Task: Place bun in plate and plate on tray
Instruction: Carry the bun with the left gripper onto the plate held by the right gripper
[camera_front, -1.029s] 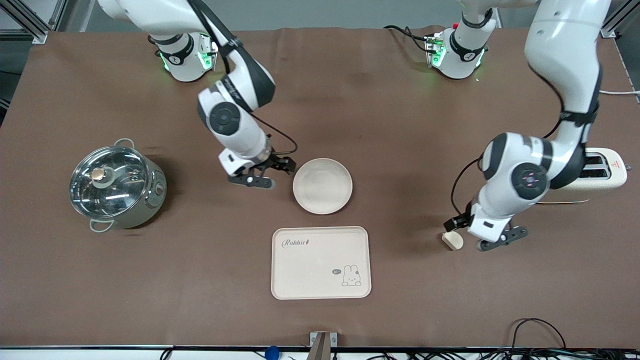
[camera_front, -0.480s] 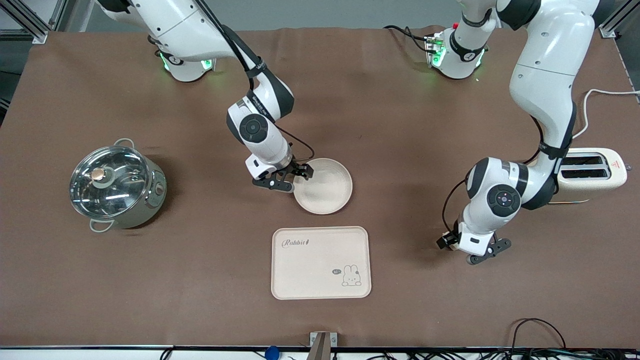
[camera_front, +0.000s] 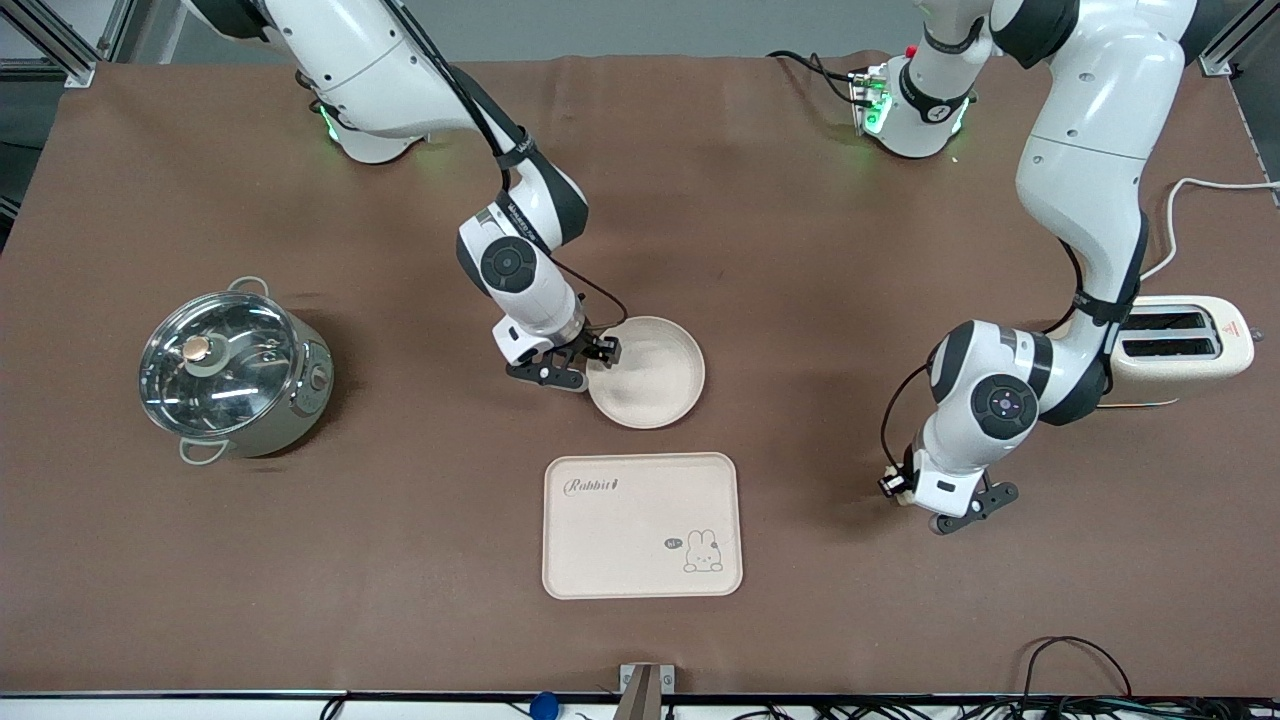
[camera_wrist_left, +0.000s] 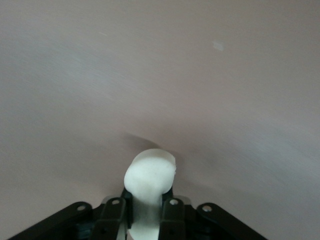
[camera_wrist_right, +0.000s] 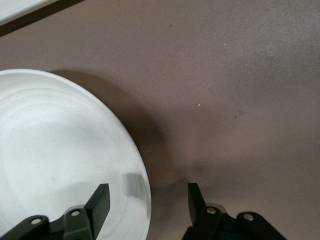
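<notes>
Wrist cameras reveal both grips.
Left gripper (camera_wrist_left: 146, 212) pinches the small pale cream bun (camera_wrist_left: 150, 175); right gripper (camera_wrist_right: 145, 200), spread, straddles the round cream-white plate's (camera_wrist_right: 60, 150) rim, lower frame.

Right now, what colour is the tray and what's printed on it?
Cream tray, printed "Rabbit" with a small cartoon rabbit near one corner; clearest in the front view.

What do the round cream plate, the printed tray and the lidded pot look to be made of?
The round shallow cream-white plate: matte, faintly speckled, probably melamine or a fibre composite. The cream rectangular tray printed "Rabbit": same dull finish, likely the same material. The steel-grey pot: brushed metal body, with a clear, reflective lid, seemingly glass.
</notes>
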